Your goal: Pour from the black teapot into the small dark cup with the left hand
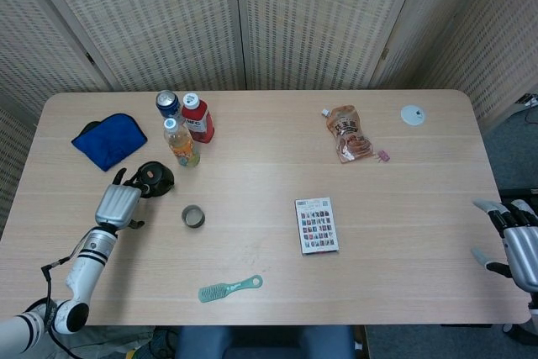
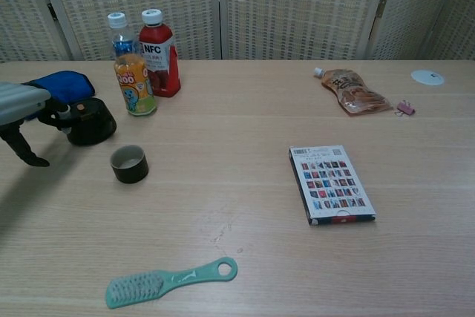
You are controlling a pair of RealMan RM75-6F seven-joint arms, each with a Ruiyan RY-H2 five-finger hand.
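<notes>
Near the bench's (image 1: 252,182) left edge: left robot hand (image 1: 118,202) at the black teapot's (image 1: 156,178) handle, grip unclear; small dark cup (image 1: 193,216) just beside. At the right edge: right robot hand (image 1: 517,241), fingers spread, empty.

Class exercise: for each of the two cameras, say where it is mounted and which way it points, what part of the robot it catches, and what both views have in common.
Head view: high above the near edge, looking steeply down on the whole table; left hand at the black teapot, right hand off the right edge.
Chest view: low at the near edge, looking forward across the table; only the left hand.
Shared: teapot, small dark cup, green brush, left hand.
</notes>
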